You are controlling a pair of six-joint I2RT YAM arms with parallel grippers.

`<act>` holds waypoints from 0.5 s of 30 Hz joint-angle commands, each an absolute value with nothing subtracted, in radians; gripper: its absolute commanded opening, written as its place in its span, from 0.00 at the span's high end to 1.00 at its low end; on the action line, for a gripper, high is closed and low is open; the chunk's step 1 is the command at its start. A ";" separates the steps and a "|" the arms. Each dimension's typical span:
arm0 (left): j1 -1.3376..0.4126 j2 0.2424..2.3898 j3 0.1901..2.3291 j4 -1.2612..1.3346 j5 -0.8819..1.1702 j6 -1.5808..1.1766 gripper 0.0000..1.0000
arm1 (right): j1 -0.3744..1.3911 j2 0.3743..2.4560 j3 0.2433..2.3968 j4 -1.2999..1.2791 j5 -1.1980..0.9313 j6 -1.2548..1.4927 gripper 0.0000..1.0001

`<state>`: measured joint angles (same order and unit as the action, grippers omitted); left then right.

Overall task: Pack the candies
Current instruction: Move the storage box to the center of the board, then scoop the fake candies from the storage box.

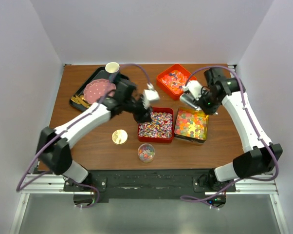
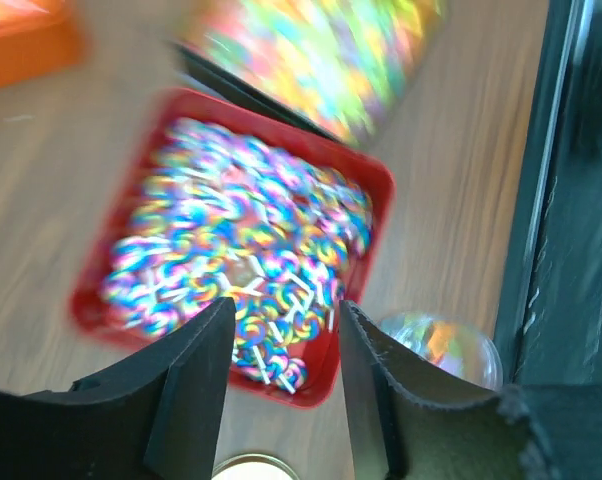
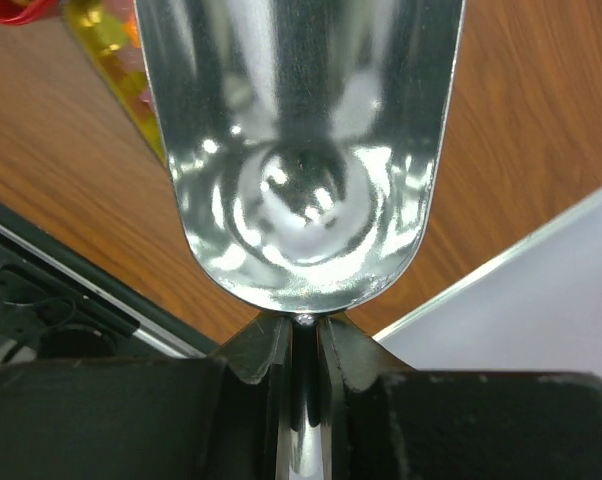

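Observation:
The candies lie in three trays. Rainbow swirl lollipops [image 1: 156, 125] [image 2: 231, 250] fill a red tray [image 2: 356, 350]. Glossy jelly pieces [image 1: 191, 123] fill a dark-rimmed tray, and wrapped sweets [image 1: 174, 79] fill an orange tray. A small clear jar [image 1: 146, 152] [image 2: 443, 345] in front holds a few candies. My left gripper [image 1: 145, 115] [image 2: 286, 312] hangs open over the red tray's back left part, with nothing between its fingers. My right gripper [image 1: 201, 101] [image 3: 303, 332] is shut on the handle of a silver scoop [image 1: 187, 100] [image 3: 296, 150]. The scoop's bowl is bare.
A round gold lid [image 1: 119, 136] [image 2: 246, 468] lies left of the jar. At the back left a black tray [image 1: 83, 90] carries a pink plate [image 1: 99, 89], with a paper cup [image 1: 112, 68] behind it. The table's black front rail [image 2: 571, 200] runs close to the jar.

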<state>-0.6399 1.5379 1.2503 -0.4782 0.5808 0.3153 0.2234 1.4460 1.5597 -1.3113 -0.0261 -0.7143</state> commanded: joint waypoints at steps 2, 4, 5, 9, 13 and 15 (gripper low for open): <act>-0.427 1.506 1.140 -0.139 0.973 -0.151 0.50 | 0.391 1.393 1.516 -1.227 -0.069 -0.790 1.00; -0.393 1.523 1.079 0.089 1.067 -0.355 0.51 | 0.445 1.407 1.529 -1.242 -0.086 -0.788 1.00; -0.387 1.525 1.059 0.163 1.124 -0.417 0.51 | 0.457 1.419 1.545 -1.247 -0.089 -0.785 1.00; -0.382 1.548 0.994 0.438 1.192 -0.709 0.51 | 0.527 1.460 1.581 -1.258 -0.072 -0.795 1.00; -0.377 1.589 0.945 0.691 1.195 -0.899 0.50 | 0.581 1.519 1.653 -1.267 -0.045 -0.798 1.00; -0.377 1.606 0.942 0.730 1.192 -0.954 0.51 | 0.609 1.543 1.664 -1.259 -0.031 -0.793 1.00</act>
<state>-0.3817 1.5906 0.9524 0.4271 1.1252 -0.6994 0.5671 1.5143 1.5982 -1.2766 -0.0616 -0.7826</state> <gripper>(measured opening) 0.495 0.122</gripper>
